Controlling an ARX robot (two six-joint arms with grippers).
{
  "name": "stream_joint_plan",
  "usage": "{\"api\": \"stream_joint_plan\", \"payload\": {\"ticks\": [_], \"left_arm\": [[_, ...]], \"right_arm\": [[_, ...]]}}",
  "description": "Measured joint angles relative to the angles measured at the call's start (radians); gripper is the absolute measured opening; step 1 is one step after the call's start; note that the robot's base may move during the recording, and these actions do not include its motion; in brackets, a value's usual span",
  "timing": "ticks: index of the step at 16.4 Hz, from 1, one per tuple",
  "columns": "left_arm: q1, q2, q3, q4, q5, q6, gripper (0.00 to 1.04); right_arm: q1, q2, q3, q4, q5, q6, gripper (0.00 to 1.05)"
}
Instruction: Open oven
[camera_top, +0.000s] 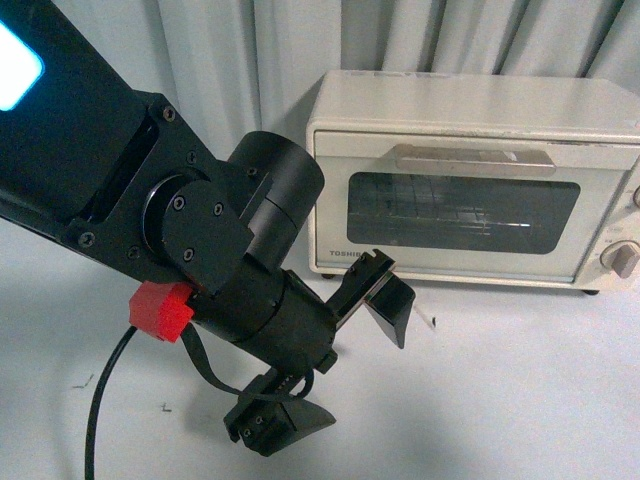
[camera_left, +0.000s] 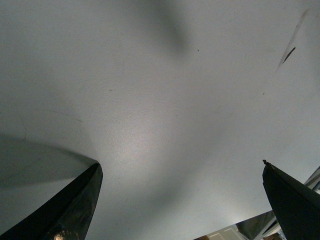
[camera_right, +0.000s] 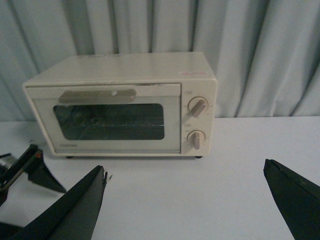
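So, cream-white boxy TOSHIBA toaster oven (camera_top: 470, 180): door shut | left gripper (camera_top: 335, 385): near the oven's front, jaws wide, empty | right gripper (camera_right: 185, 200): facing the oven, jaws wide, empty

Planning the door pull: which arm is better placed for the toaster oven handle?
Probably right: the right tool, open, squarely faces the toaster oven handle; the left tool points at the table.

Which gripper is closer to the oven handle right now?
Left. The left gripper hangs low just in front of the oven, below its handle; the right gripper is farther back across the table, facing the door.
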Motion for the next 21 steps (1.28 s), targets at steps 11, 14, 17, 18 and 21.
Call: {"api": "stream_joint_plan", "payload": {"ticks": [11, 14, 17, 18, 21], "left_arm": [[0.000, 0.000, 0.000, 0.000, -0.002, -0.002, 0.98], [0.000, 0.000, 0.000, 0.000, 0.002, -0.003, 0.98], [0.000, 0.000, 0.000, 0.002, -0.001, -0.003, 0.98], [0.000, 0.000, 0.000, 0.001, 0.003, -0.003, 0.98], [0.000, 0.000, 0.000, 0.001, 0.001, -0.003, 0.98]], "right_arm": [[-0.127, 0.890, 0.217, 0.702, -0.045, -0.056, 0.09], [-0.043, 1.059, 0.275, 0.705, 0.016, -0.061, 0.02], [0.043, 1.253, 0.388, 0.738, 0.068, -0.063, 0.02], [0.072, 1.309, 0.427, 0.748, 0.096, -0.068, 0.02], [0.133, 1.474, 0.586, 0.700, 0.122, -0.078, 0.02]]}}
